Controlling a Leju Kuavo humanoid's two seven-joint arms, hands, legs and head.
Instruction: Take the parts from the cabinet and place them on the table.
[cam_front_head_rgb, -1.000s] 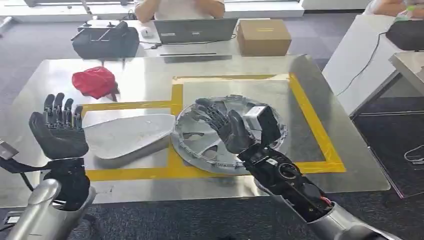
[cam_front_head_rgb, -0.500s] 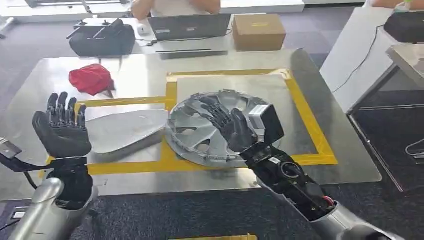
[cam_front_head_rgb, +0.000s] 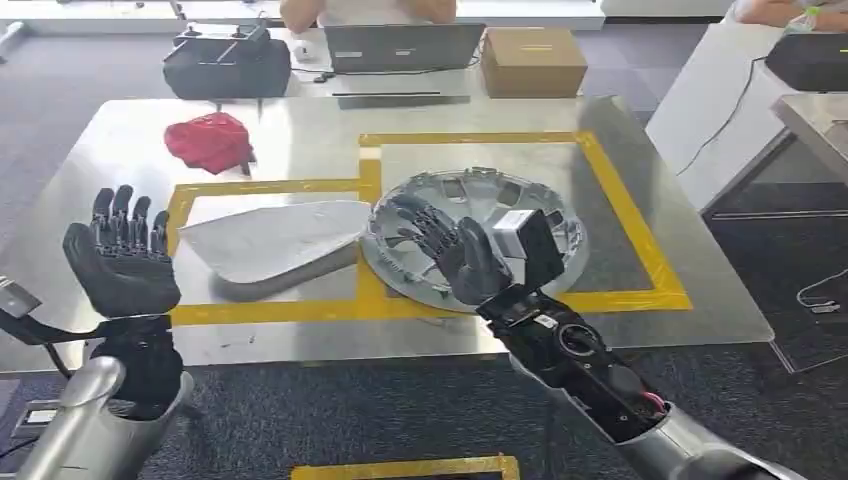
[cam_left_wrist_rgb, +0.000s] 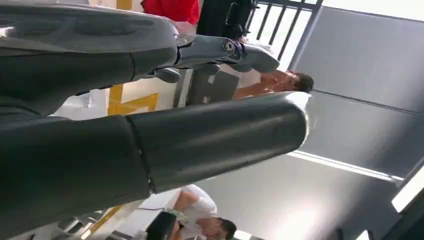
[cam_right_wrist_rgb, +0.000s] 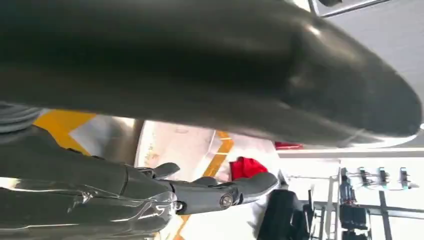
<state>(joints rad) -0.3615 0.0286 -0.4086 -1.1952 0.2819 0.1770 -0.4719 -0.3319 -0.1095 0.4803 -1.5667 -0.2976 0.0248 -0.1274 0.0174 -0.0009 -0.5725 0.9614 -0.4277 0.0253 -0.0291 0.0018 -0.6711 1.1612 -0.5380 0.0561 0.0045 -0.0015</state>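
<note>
1. Head view: the wheel cover (cam_front_head_rgb: 480, 230) lies flat on the metal table (cam_front_head_rgb: 110, 140), inside the yellow tape frame (cam_front_head_rgb: 630, 220), with its near-left rim over the tape.
2. The right hand (cam_front_head_rgb: 455, 250) hovers above the wheel cover's near side, fingers spread and holding nothing.
3. One pale teardrop-shaped panel (cam_front_head_rgb: 275, 240) lies just left of the wheel cover, its tip at the cover's rim.
4. The left hand (cam_front_head_rgb: 120, 255) is raised at the table's near-left edge, palm towards the head camera, fingers upright and apart, empty, well apart from the panel.
5. One red cloth (cam_front_head_rgb: 208, 140) lies at the far left of the table.
6. Beyond the table stand one laptop (cam_front_head_rgb: 400, 45), one cardboard box (cam_front_head_rgb: 533, 60) and one black case (cam_front_head_rgb: 225, 65).
</note>
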